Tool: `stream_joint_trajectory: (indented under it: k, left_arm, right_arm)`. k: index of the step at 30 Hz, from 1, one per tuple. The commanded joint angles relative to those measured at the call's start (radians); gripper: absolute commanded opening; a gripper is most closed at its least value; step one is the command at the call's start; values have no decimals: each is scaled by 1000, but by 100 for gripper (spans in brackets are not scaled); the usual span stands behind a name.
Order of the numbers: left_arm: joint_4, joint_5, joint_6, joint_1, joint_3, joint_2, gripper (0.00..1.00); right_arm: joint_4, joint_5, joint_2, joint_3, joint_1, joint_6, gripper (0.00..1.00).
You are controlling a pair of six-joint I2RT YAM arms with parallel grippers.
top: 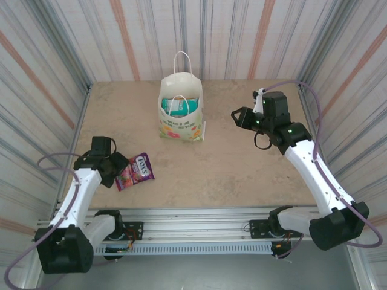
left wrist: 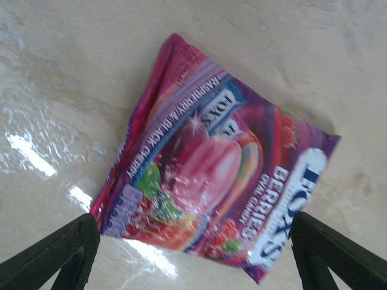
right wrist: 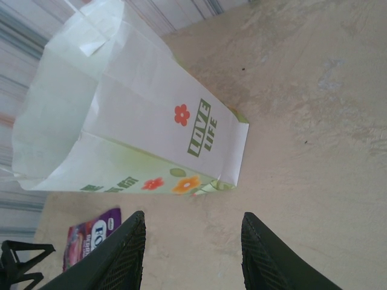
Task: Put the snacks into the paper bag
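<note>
A purple snack packet (top: 134, 171) lies flat on the table at the front left. My left gripper (top: 118, 168) hovers at its left edge. In the left wrist view the packet (left wrist: 211, 163) spans the gap between the wide-open fingers (left wrist: 60, 254), its lower edge level with the tips. The white paper bag (top: 181, 118) stands upright at the back centre with a teal snack packet (top: 181, 107) showing inside its mouth. My right gripper (top: 237, 116) hangs open to the right of the bag, holding nothing. The right wrist view has the bag (right wrist: 133, 121) ahead of the gripper (right wrist: 192, 241).
Striped walls close in the table (top: 242, 175) on the left, back and right. The rail with the arm bases runs along the near edge. In the right wrist view the purple packet (right wrist: 91, 238) lies beyond the bag.
</note>
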Motion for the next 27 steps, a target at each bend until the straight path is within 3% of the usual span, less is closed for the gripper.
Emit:
stream_joint_trajectory:
  k: [1, 6, 18, 27]
  left_arm:
    - [59, -21, 89, 18, -6, 86, 85]
    - [97, -6, 151, 19, -6, 205, 85]
    - [250, 114, 183, -43, -72, 302, 75]
    - [285, 192, 208, -238, 15, 435, 74]
  right_arm:
    - [12, -25, -24, -10, -9, 11, 44]
    - [19, -18, -37, -17, -10, 15, 44]
    - [36, -38, -27, -24, -13, 25, 44]
    - [37, -32, -40, -34, -14, 34, 44]
